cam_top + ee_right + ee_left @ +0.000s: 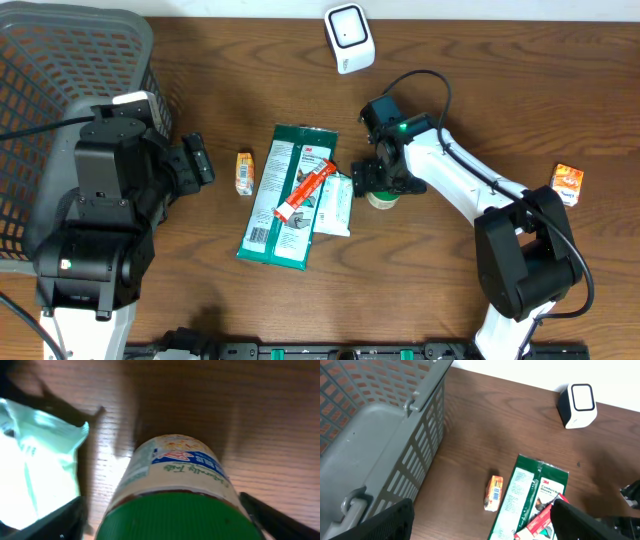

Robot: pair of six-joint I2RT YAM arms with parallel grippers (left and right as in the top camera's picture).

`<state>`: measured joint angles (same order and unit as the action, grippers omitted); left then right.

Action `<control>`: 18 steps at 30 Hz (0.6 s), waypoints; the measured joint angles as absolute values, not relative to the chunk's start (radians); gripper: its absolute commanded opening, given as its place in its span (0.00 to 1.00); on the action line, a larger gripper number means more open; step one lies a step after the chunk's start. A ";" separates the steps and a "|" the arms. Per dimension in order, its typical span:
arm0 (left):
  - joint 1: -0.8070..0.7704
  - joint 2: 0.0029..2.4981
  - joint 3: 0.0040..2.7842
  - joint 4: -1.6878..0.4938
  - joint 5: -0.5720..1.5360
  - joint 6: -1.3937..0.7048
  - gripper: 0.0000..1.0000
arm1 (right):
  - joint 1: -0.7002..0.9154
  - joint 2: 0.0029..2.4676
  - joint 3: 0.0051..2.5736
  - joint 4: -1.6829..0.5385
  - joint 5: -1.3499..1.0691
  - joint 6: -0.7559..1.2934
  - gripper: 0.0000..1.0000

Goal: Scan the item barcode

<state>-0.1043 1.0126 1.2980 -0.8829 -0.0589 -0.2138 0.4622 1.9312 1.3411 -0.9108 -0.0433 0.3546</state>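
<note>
Green-lidded jar (175, 490) upright on the dark wood-grain table (500, 80)

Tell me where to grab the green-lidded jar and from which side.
Take the jar by its round body just under the green lid, coming straight down from above. It appears to stand upright, lid up, with curved sides free; the pale packet lies close on one side, so keep that finger clear.
</note>
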 measured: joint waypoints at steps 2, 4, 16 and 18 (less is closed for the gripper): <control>-0.104 1.013 1.298 -0.883 -0.059 -0.214 0.87 | 0.462 1.931 1.341 -0.915 -0.033 0.330 0.70; -0.104 1.013 1.298 -0.883 -0.059 -0.214 0.87 | 0.462 1.931 1.341 -0.916 -0.025 0.317 0.64; -0.104 1.013 1.298 -0.883 -0.059 -0.214 0.87 | 0.462 1.931 1.341 -0.907 -0.019 0.419 0.68; -0.104 1.013 1.298 -0.883 -0.059 -0.214 0.87 | 0.462 1.931 1.341 -0.905 -0.019 0.482 0.88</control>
